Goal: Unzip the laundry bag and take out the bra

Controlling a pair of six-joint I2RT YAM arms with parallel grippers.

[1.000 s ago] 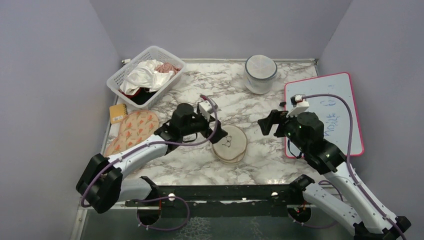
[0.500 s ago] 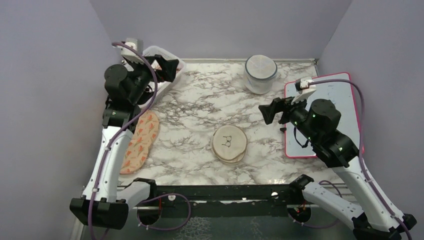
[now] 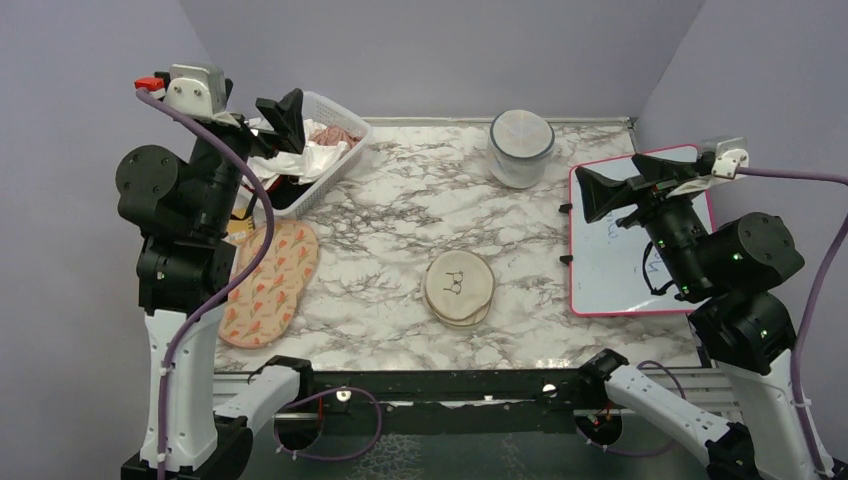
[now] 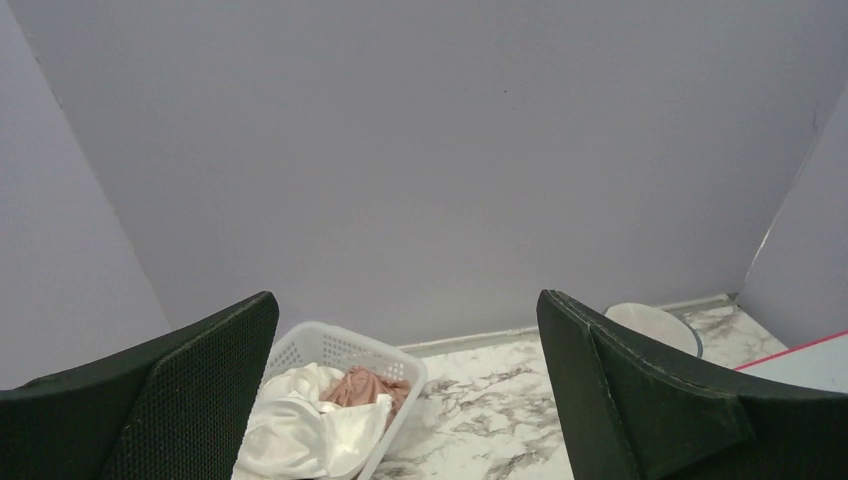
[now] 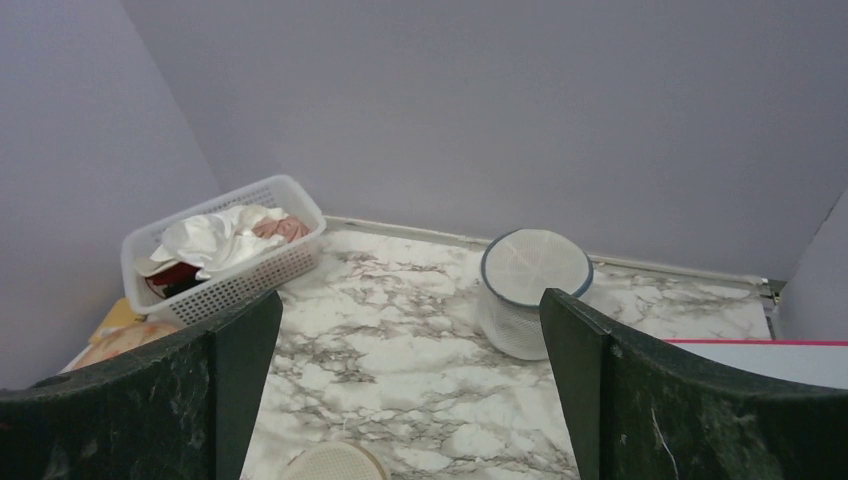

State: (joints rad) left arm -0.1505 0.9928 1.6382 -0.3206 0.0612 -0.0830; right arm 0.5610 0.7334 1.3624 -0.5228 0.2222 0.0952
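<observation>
both arms are raised high. the left hand (image 4: 405, 310) hovers over the white basket (image 3: 330, 180) at the back left, and the right hand (image 5: 412, 310) over the pink-edged whiteboard (image 3: 630, 250). each has its fingers spread wide apart and holds nothing. the laundry bag (image 3: 458, 288) lies flat at mid-tabletop (image 3: 390, 210), its zip not visible. pink-peach fabric in the basket looks like the bra (image 3: 335, 135). a careless descent could clip the basket rim or snag the clothes. side walls crowd both elbows, while open room lies around the bag.
</observation>
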